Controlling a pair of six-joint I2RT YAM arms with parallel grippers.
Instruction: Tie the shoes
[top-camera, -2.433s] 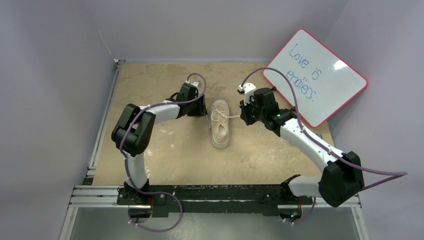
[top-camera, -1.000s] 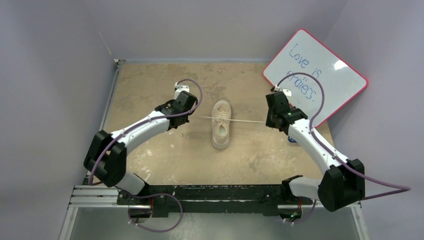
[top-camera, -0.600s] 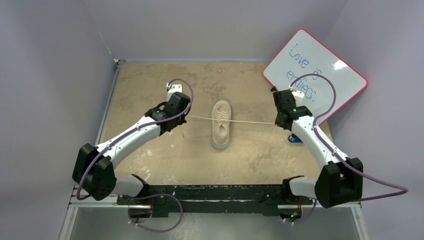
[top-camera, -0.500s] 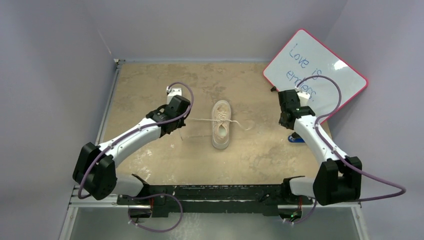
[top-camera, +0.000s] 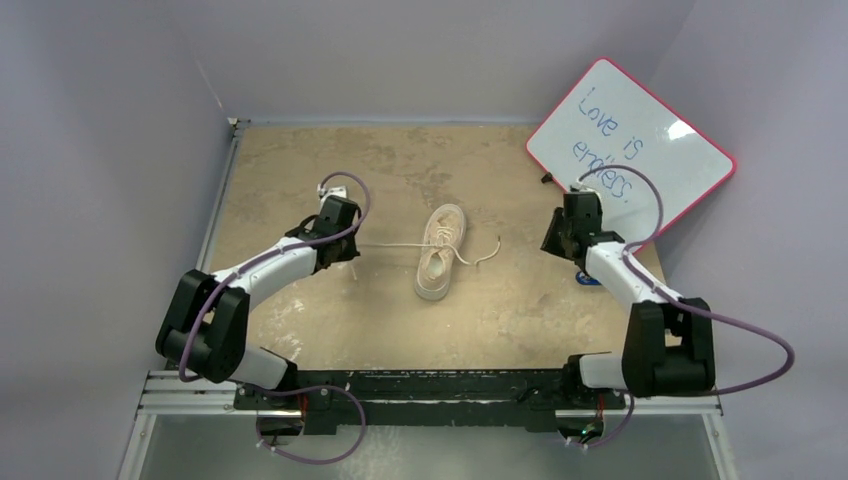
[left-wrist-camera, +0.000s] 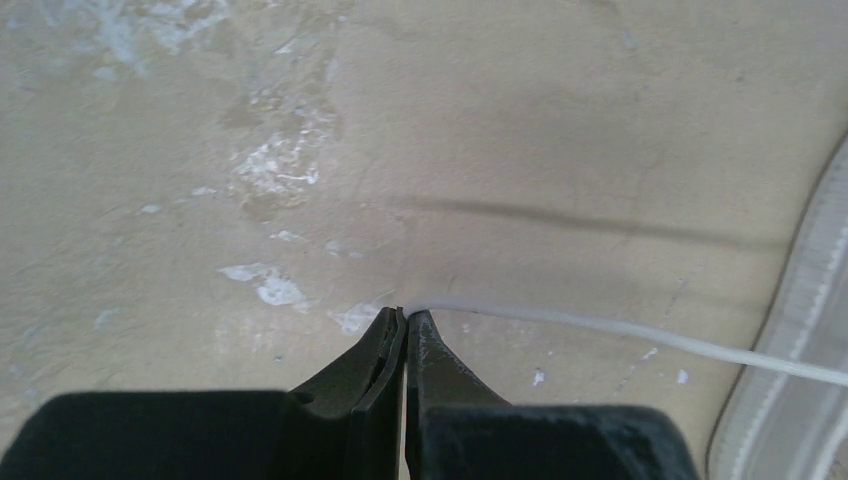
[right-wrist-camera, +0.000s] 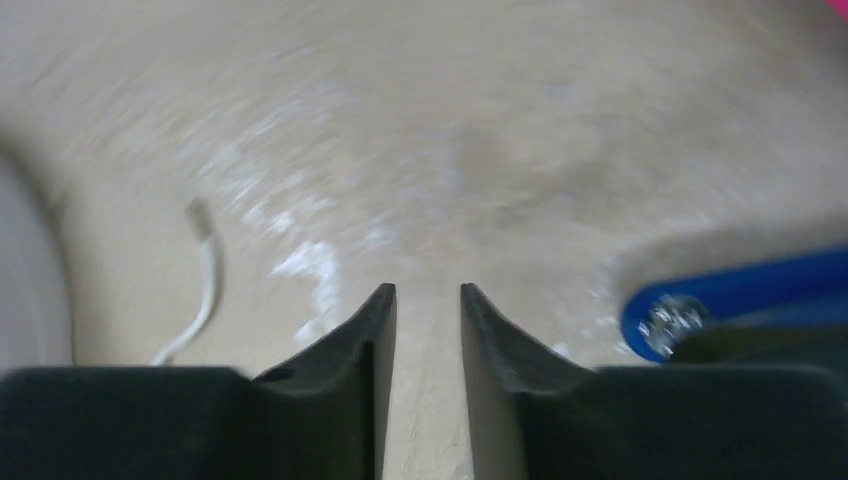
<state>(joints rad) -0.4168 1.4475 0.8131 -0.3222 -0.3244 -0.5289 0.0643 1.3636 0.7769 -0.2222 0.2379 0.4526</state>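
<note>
The cream sneaker (top-camera: 440, 252) lies mid-table, toe away from the arms and tilted a little. My left gripper (top-camera: 352, 250) is left of it, shut on the end of the left lace (top-camera: 392, 244), which runs taut to the shoe. In the left wrist view the gripper (left-wrist-camera: 405, 316) pinches the lace (left-wrist-camera: 600, 328) at its tips, and the shoe's sole (left-wrist-camera: 805, 320) shows at the right edge. The right lace (top-camera: 482, 256) lies slack on the table. My right gripper (top-camera: 553, 242) is open and empty, right of the shoe. In the right wrist view the gripper (right-wrist-camera: 428, 290) is apart from the lace end (right-wrist-camera: 207, 280).
A pink-framed whiteboard (top-camera: 640, 150) leans at the back right. A small blue-and-black stapler (top-camera: 588, 278) lies by the right arm and shows in the right wrist view (right-wrist-camera: 740, 295). Walls enclose the table on three sides.
Both laces were pulled taut sideways. My right gripper then let its lace go and it dropped slack. The left gripper kept pulling and the shoe turned, its heel swinging left.
</note>
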